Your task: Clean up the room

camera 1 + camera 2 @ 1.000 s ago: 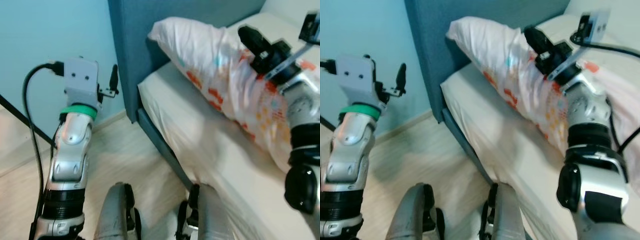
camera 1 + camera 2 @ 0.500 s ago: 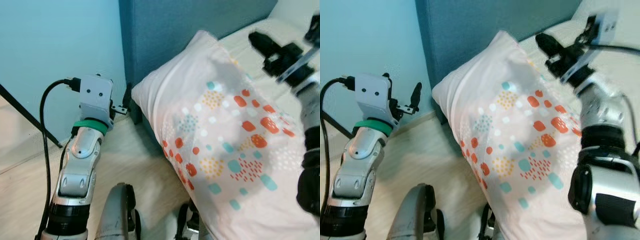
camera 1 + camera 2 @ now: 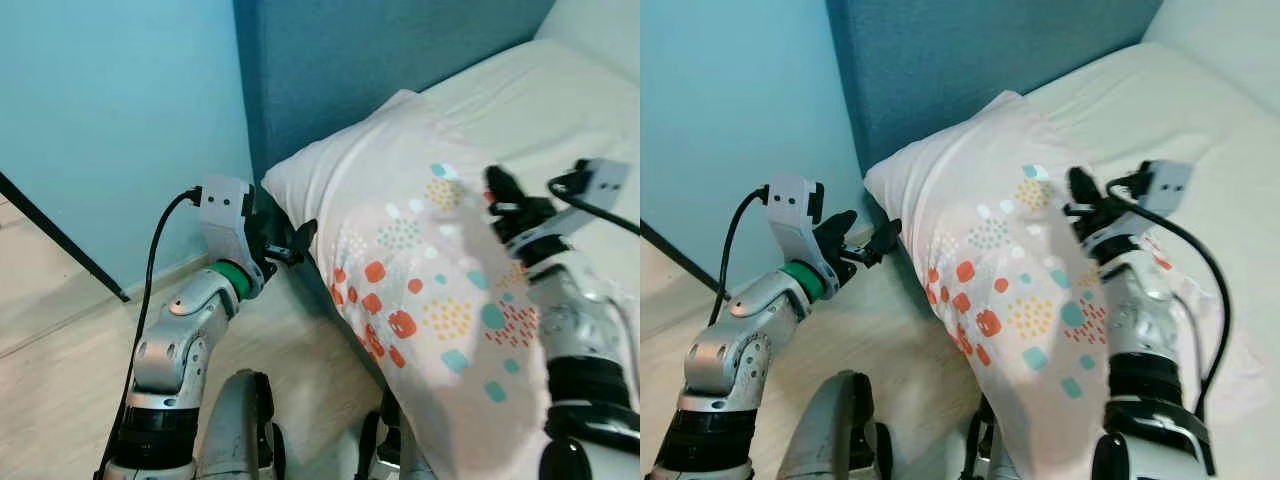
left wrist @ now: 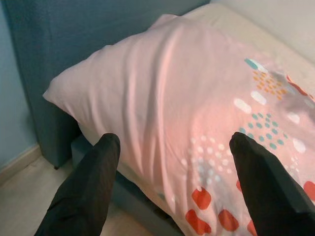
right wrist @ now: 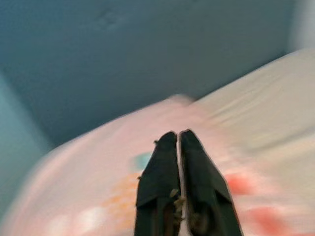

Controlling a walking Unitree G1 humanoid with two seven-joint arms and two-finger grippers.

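Two end effectors were at work on one pillow (image 3: 430,300), which lay half on the bed (image 3: 1160,120) and hung over its near edge toward the wooden floor (image 3: 60,400). Nearest to the robot, the lower end of the pillow drooped past the mattress edge. The right end effector (image 5: 179,172) was over the patterned top of the pillow, its two black fingers pressed together with no cloth seen between them. The left end effector (image 4: 172,162) stood just beside the side of the pillow with its fingers (image 4: 93,182) wide apart, the pink cloth between them but not yet pinched.

To do this step well, I think the left fingers should go forward until a thick fold of cloth is between them, then close firmly, because a thin pinch may slip. After that both arms should lift together.

The long axis of the pillow ran from the robot toward the blue headboard (image 3: 400,60), and its far corner pointed at the headboard.
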